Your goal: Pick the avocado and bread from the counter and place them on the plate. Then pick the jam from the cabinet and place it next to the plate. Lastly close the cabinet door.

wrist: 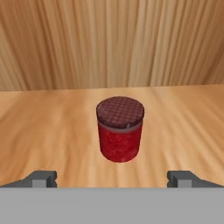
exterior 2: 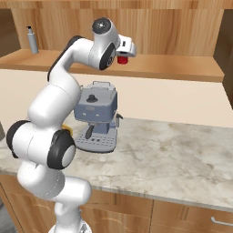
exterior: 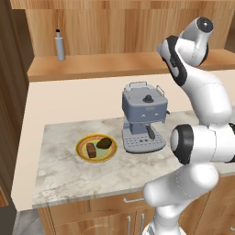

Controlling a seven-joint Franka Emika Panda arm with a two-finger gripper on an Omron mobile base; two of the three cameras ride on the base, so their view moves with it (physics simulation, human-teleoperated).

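Observation:
The jam (wrist: 120, 129), a red jar with a dark chequered lid, stands upright on the cabinet shelf (wrist: 48, 131). My gripper (wrist: 113, 179) is open just in front of it, and one fingertip (wrist: 41, 178) sits wide on each side without touching. In the right base view the jam (exterior 2: 122, 59) peeks out under my raised hand. The plate (exterior: 81, 146) lies on the counter (exterior: 69, 179) and holds the bread (exterior: 92, 150) and the avocado (exterior: 106, 143). A shaded wood panel (exterior: 11, 92) juts forward at the cabinet's left and may be the cabinet door.
A blue-grey coffee machine (exterior: 143, 117) stands right of the plate, under my arm. A grey bottle (exterior: 60, 46) stands at the left end of the shelf. The shelf's wooden back wall (wrist: 112, 43) is close behind the jar.

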